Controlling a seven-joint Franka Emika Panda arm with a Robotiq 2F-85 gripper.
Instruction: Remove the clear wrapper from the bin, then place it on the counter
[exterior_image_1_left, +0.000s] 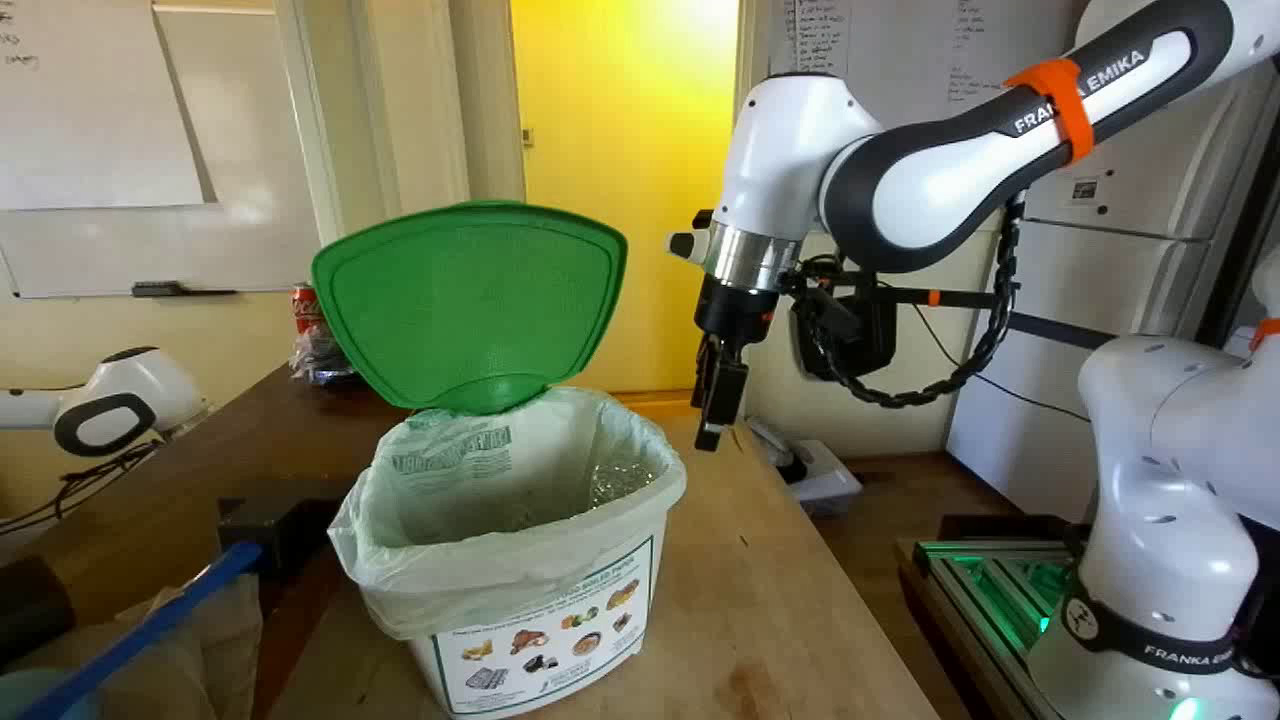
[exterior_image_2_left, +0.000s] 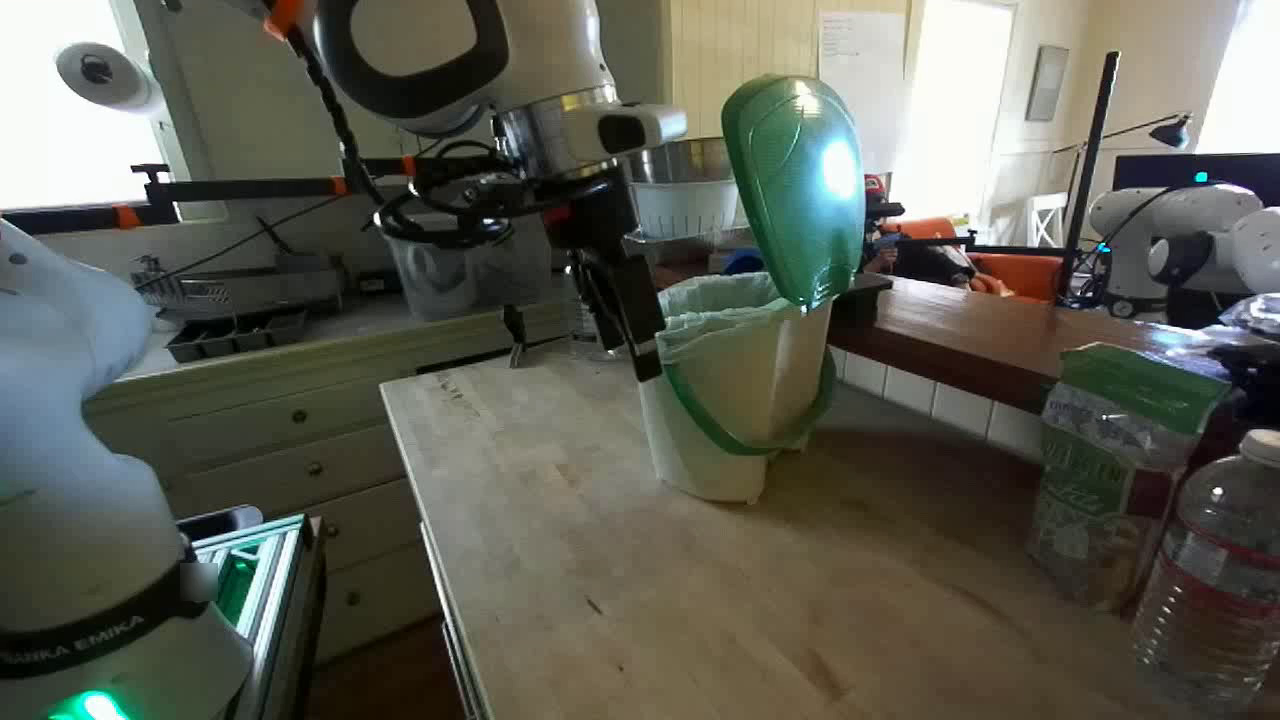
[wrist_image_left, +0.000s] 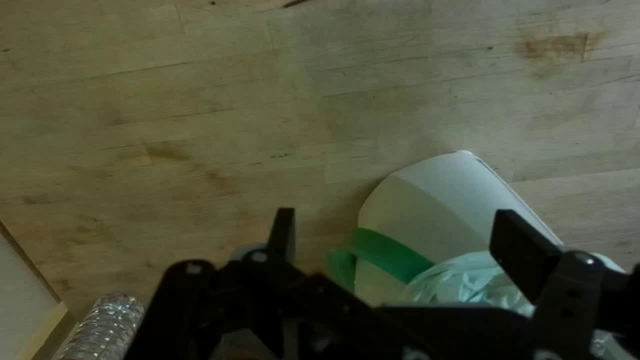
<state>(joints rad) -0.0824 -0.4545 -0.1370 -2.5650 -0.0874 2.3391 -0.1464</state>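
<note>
Though blotchy, wood counter (exterior_image_1_left: 765, 580) w/ bin (exterior_image_1_left: 545, 625), end effector (wrist_image_left: 395, 227) spread nearby, whiteboard (exterior_image_1_left: 255, 170) in bkgd.

Smooth plastic bin (exterior_image_2_left: 708, 452), wrinkled liner (exterior_image_1_left: 430, 580), glossy lid (exterior_image_2_left: 790, 190) (plastic too), grained wooden counter (exterior_image_2_left: 570, 520)

One claw (wrist_image_left: 393, 217) with two fingers (wrist_image_left: 520, 250), one bin (exterior_image_2_left: 745, 395) carrying one green lid (exterior_image_1_left: 480, 300), one green handle (wrist_image_left: 387, 254) and one label (exterior_image_1_left: 560, 650) of eight small pictures (exterior_image_1_left: 530, 640), and one clear wrapper (exterior_image_1_left: 618, 485) appeared at one pale wooden desk (exterior_image_2_left: 600, 530); four drawer knobs (exterior_image_2_left: 315, 468), one green-topped package (exterior_image_2_left: 1110, 480) and one foreground bottle (exterior_image_2_left: 1215, 580) also figured.
</note>
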